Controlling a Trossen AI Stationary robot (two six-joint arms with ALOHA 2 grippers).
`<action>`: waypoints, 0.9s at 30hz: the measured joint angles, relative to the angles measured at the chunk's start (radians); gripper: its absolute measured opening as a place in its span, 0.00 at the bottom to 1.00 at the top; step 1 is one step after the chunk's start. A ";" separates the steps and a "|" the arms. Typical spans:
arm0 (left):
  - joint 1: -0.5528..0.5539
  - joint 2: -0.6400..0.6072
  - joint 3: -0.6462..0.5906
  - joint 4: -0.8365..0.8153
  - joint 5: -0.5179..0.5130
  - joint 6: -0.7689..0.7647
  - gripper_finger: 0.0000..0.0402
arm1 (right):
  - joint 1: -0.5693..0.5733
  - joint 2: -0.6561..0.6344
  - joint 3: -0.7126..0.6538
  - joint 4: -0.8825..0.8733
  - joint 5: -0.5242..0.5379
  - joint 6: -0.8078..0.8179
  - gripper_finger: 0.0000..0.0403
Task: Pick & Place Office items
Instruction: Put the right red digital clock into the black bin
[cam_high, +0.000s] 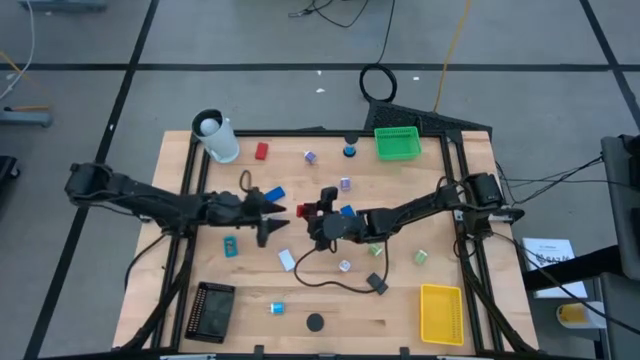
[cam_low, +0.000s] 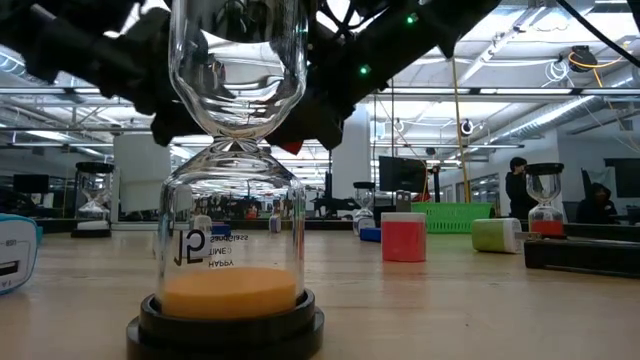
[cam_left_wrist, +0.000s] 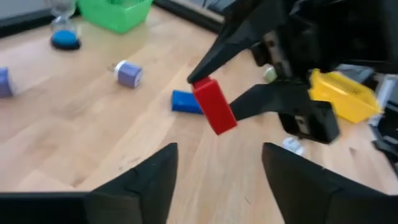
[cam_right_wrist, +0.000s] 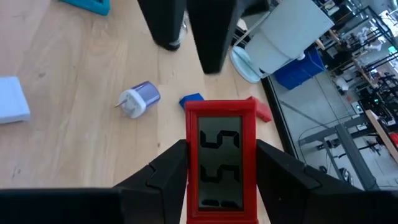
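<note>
My right gripper is near the table's middle, shut on a red block with a digit display, which also shows in the left wrist view. My left gripper faces it from the left, open, a short way off, its fingers apart and touching nothing. Other small items lie flat on the wood: a blue block, a red block, a teal piece, a white block and a dark disc. My right gripper pinches the red display block between its two fingers, one on each long side. The fingers come roughly level from the table's right, pointing left. The block sticks out ahead of the fingertips, tilted, and looks lifted clear of the table.
A white cup and a green tray stand at the far edge; a black mesh tray and a yellow tray sit at the near edge. An hourglass stands close in the low view. A black block lies near the middle.
</note>
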 joint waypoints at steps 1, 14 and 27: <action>0.001 0.018 0.018 -0.013 -0.007 -0.005 0.64 | 0.001 0.000 0.000 -0.001 0.000 -0.006 0.40; 0.038 0.169 0.052 0.202 0.025 0.005 0.65 | 0.018 0.000 0.000 0.063 0.000 -0.068 0.40; 0.062 0.184 0.052 0.220 0.072 0.075 0.21 | 0.020 0.000 0.000 0.084 0.002 -0.065 0.42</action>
